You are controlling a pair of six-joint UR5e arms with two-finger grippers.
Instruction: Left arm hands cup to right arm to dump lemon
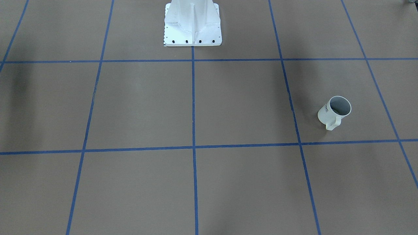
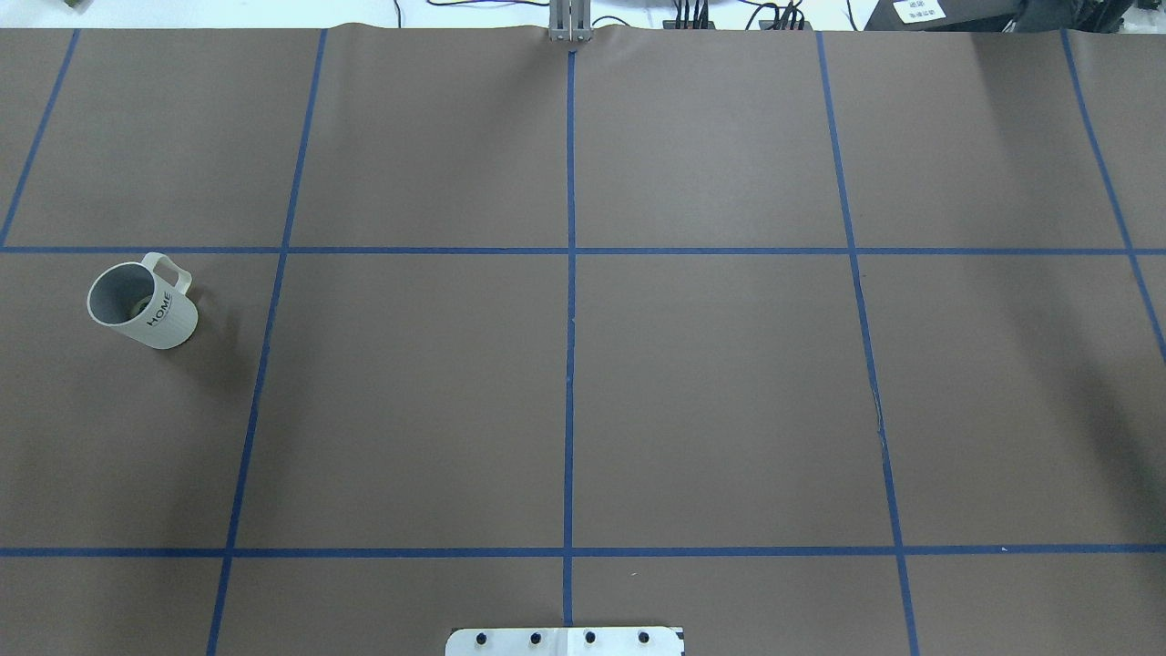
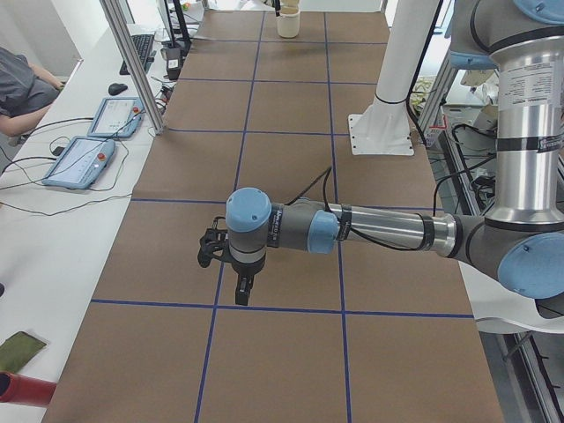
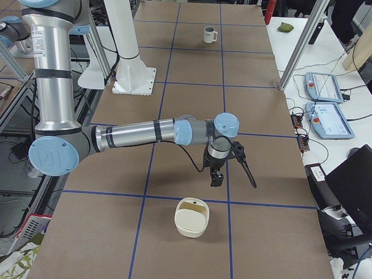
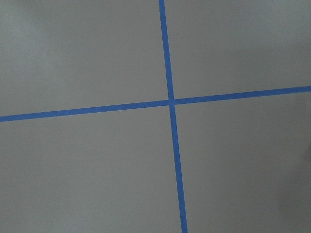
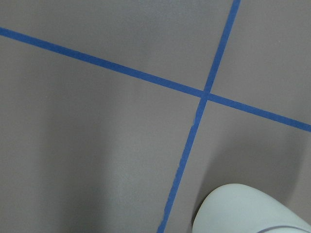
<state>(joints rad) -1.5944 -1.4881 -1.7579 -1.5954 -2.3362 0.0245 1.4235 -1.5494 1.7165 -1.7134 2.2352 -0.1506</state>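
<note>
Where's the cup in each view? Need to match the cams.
Front-facing: cup right of centre, upright, handle toward the camera.
Overhead: cup near the left edge, middle row.
Exterior left: not visible.
Exterior right: cup at the far end, top centre.
Left wrist: not in it.
Right wrist: not in it.
Landmark: the white base shows in all four exterior views; the blue tape grid shows in every view.

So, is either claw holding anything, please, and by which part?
Nothing: the cup stands free on the table, away from the left claw and right claw.
</note>
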